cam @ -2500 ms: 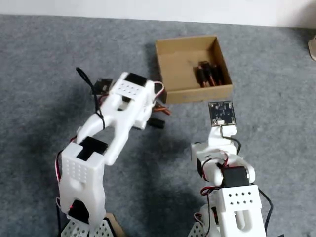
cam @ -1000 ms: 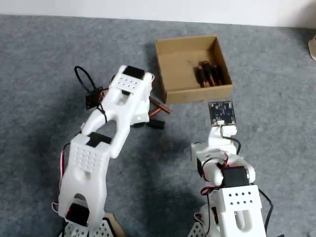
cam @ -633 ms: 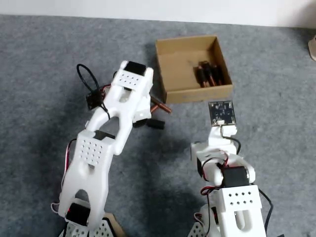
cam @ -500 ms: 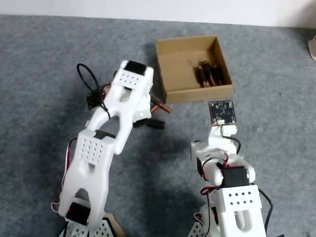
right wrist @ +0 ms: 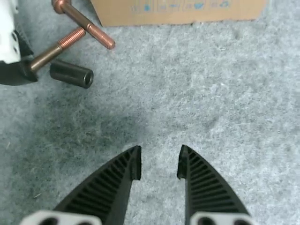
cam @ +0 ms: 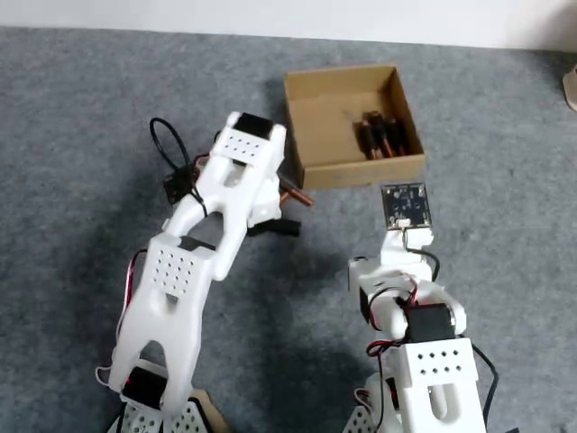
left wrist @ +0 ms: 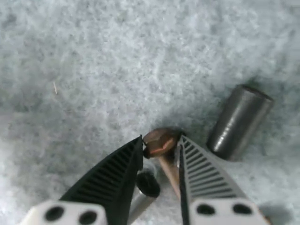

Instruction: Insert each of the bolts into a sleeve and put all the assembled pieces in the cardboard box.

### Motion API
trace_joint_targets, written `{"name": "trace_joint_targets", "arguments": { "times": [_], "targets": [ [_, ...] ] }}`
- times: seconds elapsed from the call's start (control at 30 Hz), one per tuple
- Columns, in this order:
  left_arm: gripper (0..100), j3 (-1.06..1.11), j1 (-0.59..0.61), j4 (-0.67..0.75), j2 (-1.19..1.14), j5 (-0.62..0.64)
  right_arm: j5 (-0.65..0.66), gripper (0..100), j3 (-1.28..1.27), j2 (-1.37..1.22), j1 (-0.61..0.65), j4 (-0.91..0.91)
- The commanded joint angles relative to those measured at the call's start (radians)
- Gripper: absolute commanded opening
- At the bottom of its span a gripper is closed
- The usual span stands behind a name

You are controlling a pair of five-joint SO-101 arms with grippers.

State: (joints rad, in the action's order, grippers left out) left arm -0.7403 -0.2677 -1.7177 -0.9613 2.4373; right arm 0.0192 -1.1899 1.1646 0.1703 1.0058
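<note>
Judging the task partly done: showing assembled pieces (cam: 382, 135) lying in the cardboard box (cam: 361, 171). Clamping the left claw (left wrist: 160, 145) on a copper bolt (left wrist: 161, 139) at its head, just beside a dark sleeve (left wrist: 239, 122) on the carpet (cam: 72, 135). Leaving a second bolt (right wrist: 83, 23) loose near the box. Hovering the right claw (right wrist: 159, 158) open, well apart from both.

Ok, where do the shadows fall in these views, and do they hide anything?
High view: soft shadow on the carpet left of the left arm, hiding nothing. Left wrist view: dark shadow hugs the sleeve; the bolt reads plainly. Right wrist view: a dim patch ahead of the right gripper.
</note>
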Motion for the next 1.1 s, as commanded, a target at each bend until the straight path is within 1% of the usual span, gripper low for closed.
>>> {"name": "trace_joint_targets", "arguments": {
  "times": [0.0, 0.1, 0.27, 0.4, 0.53, 0.57, 0.7, 0.87, 1.07],
  "targets": [
    [18, -0.004, -0.012, -0.006, -0.012, 0.063, 0.012, 13.2, 0.004, 0.013, 0.002, -0.019],
    [24, -0.004, -0.010, 0.000, -0.013, 0.087, 0.012, 13.2, 0.004, 0.013, 0.002, -0.019],
    [22, -0.005, -0.007, -0.002, -0.012, 0.133, 0.012, 13.2, 0.004, 0.013, 0.002, -0.019],
    [21, -0.012, 0.001, -0.002, -0.012, 0.138, 0.012, 13.2, 0.004, 0.013, 0.002, -0.019],
    [16, -0.012, 0.054, 0.000, -0.015, 0.244, 0.012, 13.2, 0.004, 0.013, 0.002, -0.019],
    [15, -0.012, 0.065, 0.000, -0.016, 0.252, 0.012, 13.2, 0.004, 0.013, 0.002, -0.019],
    [12, -0.012, 0.070, 0.002, -0.018, 0.255, 0.012, 13.2, 0.004, 0.013, 0.002, -0.019],
    [12, -0.005, 0.031, 0.031, -0.021, 0.252, 0.012, 13.2, 0.004, 0.013, 0.002, -0.019],
    [12, -0.002, 0.008, 0.021, -0.025, 0.252, 0.012, 13.2, 0.004, 0.013, 0.002, -0.019]
  ]
}}
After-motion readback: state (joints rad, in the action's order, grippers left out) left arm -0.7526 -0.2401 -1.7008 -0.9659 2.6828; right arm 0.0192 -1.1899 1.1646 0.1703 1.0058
